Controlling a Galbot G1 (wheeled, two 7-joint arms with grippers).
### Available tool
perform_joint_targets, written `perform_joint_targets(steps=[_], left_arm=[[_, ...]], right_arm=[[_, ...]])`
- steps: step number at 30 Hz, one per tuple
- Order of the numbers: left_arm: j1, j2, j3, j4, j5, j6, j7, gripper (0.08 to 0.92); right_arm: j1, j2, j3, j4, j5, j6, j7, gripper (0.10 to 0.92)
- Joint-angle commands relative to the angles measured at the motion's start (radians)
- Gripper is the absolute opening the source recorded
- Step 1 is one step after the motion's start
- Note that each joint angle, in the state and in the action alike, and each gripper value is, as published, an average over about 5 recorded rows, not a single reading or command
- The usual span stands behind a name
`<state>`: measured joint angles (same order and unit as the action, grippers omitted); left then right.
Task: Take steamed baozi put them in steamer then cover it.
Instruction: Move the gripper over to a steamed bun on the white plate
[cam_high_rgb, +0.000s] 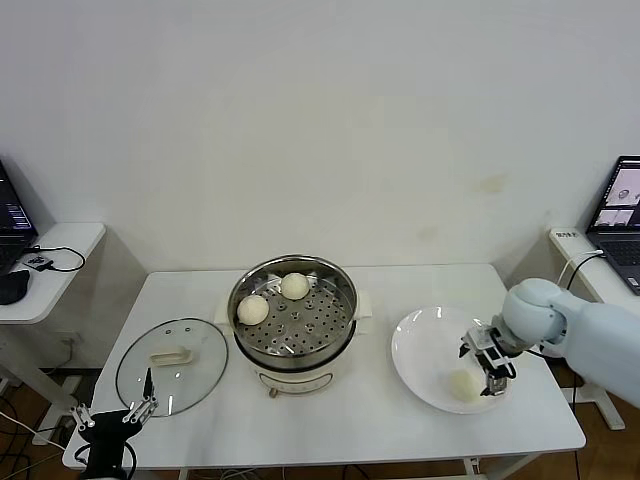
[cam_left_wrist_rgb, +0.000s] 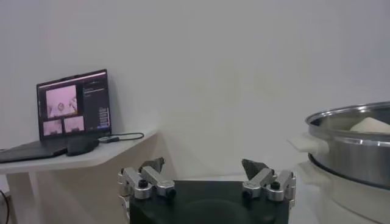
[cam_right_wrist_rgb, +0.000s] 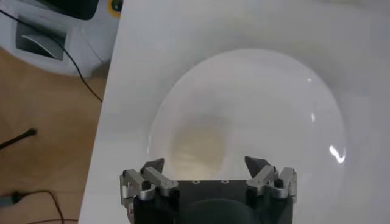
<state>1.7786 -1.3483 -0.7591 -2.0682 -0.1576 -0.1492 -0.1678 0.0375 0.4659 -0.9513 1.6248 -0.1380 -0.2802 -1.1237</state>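
White wall stood behind a white bench (cam_high_rgb: 400, 420) that carried, from the robot's left to its right, the cover (cam_high_rgb: 172, 379), the steamer (cam_high_rgb: 292, 312) and a plate (cam_high_rgb: 425, 350). Two baozi (cam_high_rgb: 253, 309) already lay on the perforated tray, toward the pot's far-left side; the cover lay flat on the bench, just beside the steamer. One more baozi (cam_high_rgb: 462, 385) rested on the plate's near part. No fourth bun was visible.

The right gripper (cam_high_rgb: 490, 372) hung over the plate with its fingers (cam_right_wrist_rgb: 261, 168) spread wide and empty. In the right wrist view the bun (cam_right_wrist_rgb: 198, 149) lay straight ahead of the fingers, a little toward one finger rather than centred in the gap; in the head view it sat just beside the fingertips, toward the robot's left and the near edge. The bun being round, no long axis constrained the approach. The right arm was clearly nearer; a short advance should bracket the bun.

The left gripper (cam_high_rgb: 112, 418) waited raised at the bench's near-left corner, just short of the cover, fingers likewise released.
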Motion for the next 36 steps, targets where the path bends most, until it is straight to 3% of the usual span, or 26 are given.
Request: perform_joint_targets(steps=[1, 12, 36], left_arm=[[-0.002, -0.001, 0.002, 0.002, 0.002, 0.001, 0.000, 0.823], [-0.003, 0.000, -0.001, 0.003, 0.002, 0.003, -0.001, 0.823], [-0.014, 0.000, -0.002, 0.002, 0.002, 0.008, -0.002, 0.823]], right_arm=[[-0.093, 0.012, 0.061, -0.042, -0.038, 0.000, 0.012, 0.823], [-0.133, 0.027, 0.087, -0.072, -0.053, -0.002, 0.010, 0.815], [-0.132, 0.071, 0.125, -0.109, -0.038, 0.005, 0.017, 0.634]])
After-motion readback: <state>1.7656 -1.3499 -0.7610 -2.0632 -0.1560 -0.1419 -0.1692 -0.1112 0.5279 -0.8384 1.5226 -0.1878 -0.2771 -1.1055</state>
